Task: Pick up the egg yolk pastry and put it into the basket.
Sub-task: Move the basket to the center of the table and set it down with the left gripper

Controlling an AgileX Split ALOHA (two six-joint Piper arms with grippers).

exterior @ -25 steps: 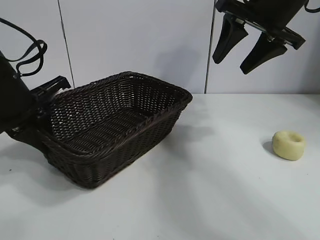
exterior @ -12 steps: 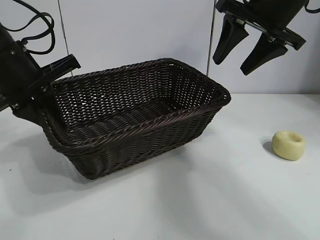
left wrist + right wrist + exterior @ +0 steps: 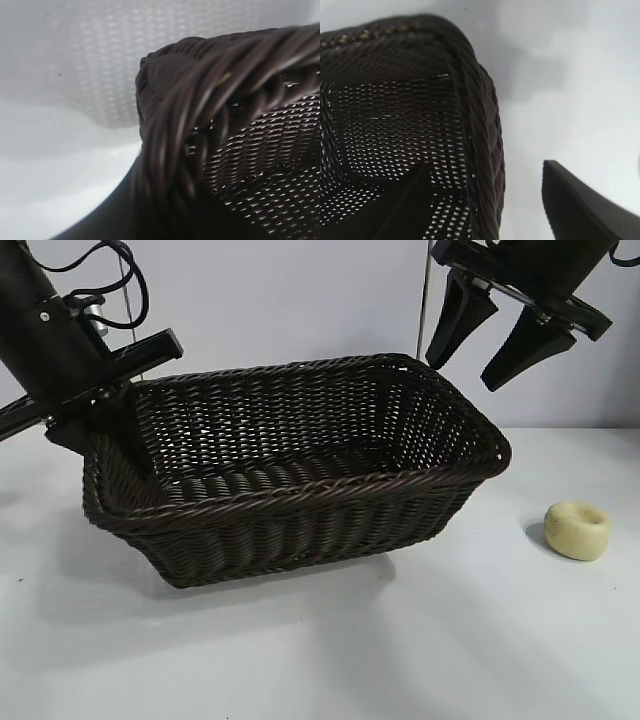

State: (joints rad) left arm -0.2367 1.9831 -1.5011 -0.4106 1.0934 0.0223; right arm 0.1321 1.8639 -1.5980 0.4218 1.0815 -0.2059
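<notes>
The dark brown wicker basket (image 3: 300, 492) fills the middle of the exterior view. My left gripper (image 3: 108, 408) is shut on the rim at its left end, and the braided rim (image 3: 200, 100) fills the left wrist view. The pale yellow egg yolk pastry (image 3: 578, 530) lies on the white table to the right, a little beyond the basket's right end. High above that end hangs my right gripper (image 3: 463, 373), open and holding nothing. In the right wrist view one of its fingers (image 3: 580, 205) stands over bare table beside the basket's corner (image 3: 482, 125).
The white table (image 3: 400, 660) spreads bare in front of the basket and around the pastry. A pale panelled wall (image 3: 280, 300) closes off the back. Cables (image 3: 110, 265) loop above the left arm.
The left arm has risen and swung the basket round to the right, so the basket's right end now lies closer to the pastry. The right gripper and the pastry have not moved.
</notes>
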